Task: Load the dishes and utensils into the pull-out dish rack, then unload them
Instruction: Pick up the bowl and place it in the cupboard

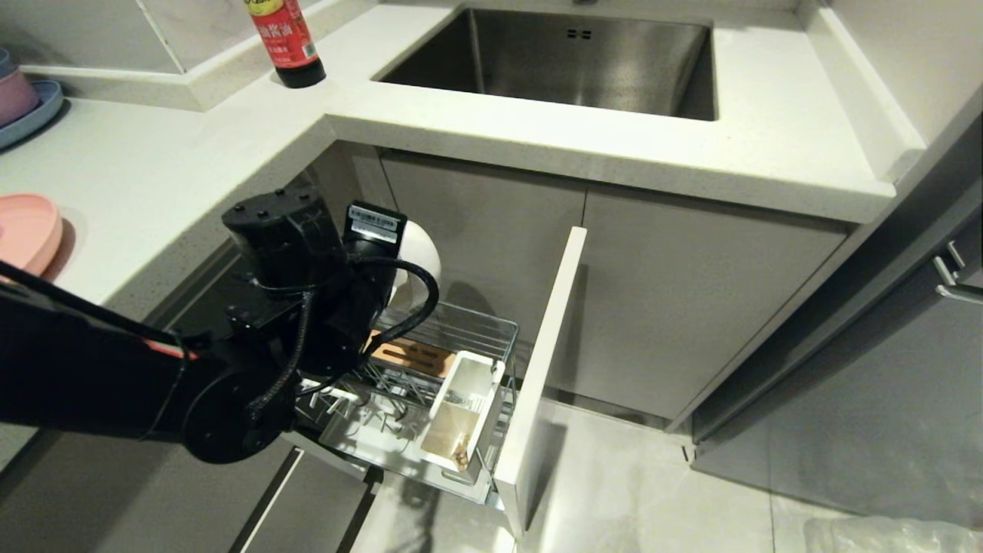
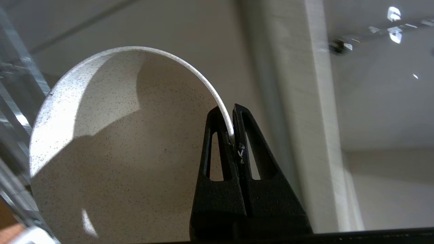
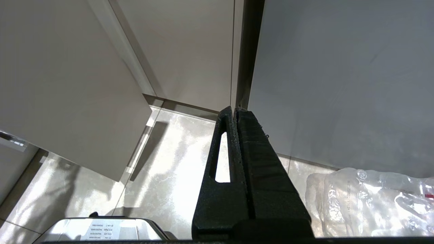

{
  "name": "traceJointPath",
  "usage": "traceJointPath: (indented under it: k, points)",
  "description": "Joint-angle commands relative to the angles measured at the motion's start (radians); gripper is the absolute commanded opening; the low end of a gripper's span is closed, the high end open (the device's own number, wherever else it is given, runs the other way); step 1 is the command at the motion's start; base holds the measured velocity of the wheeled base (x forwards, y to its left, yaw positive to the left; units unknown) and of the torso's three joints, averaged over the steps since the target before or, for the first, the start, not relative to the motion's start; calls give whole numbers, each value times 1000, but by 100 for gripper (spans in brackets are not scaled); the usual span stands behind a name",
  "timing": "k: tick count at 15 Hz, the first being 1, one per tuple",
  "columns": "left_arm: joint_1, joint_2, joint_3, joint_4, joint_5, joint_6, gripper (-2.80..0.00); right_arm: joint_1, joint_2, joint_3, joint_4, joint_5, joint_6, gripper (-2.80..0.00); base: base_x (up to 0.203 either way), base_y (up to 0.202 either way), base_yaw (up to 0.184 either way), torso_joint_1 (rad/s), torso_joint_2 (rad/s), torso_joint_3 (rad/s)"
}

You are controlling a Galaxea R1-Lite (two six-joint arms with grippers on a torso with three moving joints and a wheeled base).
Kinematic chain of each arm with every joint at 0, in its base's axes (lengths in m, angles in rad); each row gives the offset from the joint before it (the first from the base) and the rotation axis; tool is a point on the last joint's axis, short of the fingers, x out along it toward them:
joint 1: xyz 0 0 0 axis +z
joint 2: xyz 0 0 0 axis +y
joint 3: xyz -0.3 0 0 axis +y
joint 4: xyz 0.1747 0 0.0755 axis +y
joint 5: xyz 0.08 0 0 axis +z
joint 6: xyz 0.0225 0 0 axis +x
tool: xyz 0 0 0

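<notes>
While the left gripper (image 2: 233, 115) pinches the thin rim of the cream-white bowl (image 2: 112, 152), its two black fingers are pressed on either side of that rim, and the bowl hangs tilted on its edge, the speckled inside facing the wrist camera. In the head view the bowl (image 1: 418, 257) shows only as a pale curve behind the black left arm (image 1: 284, 307), above the far end of the pull-out dish rack (image 1: 468, 330), at about 9 o'clock from the centre of the picture. The rack is drawn out from the cabinet under the left-hand counter. Its pale front panel (image 1: 541, 369) stands at 6 o'clock, with the white utensil caddy (image 1: 465, 411) just inside it and the wooden board (image 1: 411, 355) next to the caddy. The salmon-pink plate (image 1: 27, 234) lies on the counter (image 1: 153, 177) at 9 o'clock, near the picture's edge. A red-labelled dark bottle (image 1: 288, 42) stands at 11 o'clock. The right gripper (image 3: 235, 112) points at the floor beside the cabinets, its jaws pressed together on nothing, and a clear plastic bag (image 3: 369, 203) lies near it.
</notes>
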State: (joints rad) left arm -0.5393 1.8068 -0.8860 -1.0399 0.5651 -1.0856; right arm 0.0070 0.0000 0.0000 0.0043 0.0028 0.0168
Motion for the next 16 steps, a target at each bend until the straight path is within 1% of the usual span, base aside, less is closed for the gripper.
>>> traceJointPath:
  k: [1, 2, 4, 7, 9, 12, 16]
  points:
    - [42, 98, 2, -38, 2, -27, -280, 1, -1, 0, 0, 0, 0, -280, 0, 0, 0, 0, 0, 0]
    - [60, 121, 2, -94, -1, -52, -280, -1, -2, 0, 0, 0, 0, -280, 0, 0, 0, 0, 0, 0]
    - [82, 164, 1, -177, -9, -64, -280, 1, -1, 0, 0, 0, 0, -280, 0, 0, 0, 0, 0, 0]
    - [109, 214, -2, -217, -37, -83, -280, 1, -1, 0, 0, 0, 0, -280, 0, 0, 0, 0, 0, 0]
    - [123, 240, -6, -228, -42, -98, -280, 1, -1, 0, 0, 0, 0, -280, 0, 0, 0, 0, 0, 0]
    - [129, 286, -23, -239, -58, -139, -280, 0, 0, 0, 0, 0, 0, -280, 0, 0, 0, 0, 0, 0]
    - [134, 341, -46, -310, -63, -142, -280, 1, -2, 0, 0, 0, 0, -280, 0, 0, 0, 0, 0, 0]
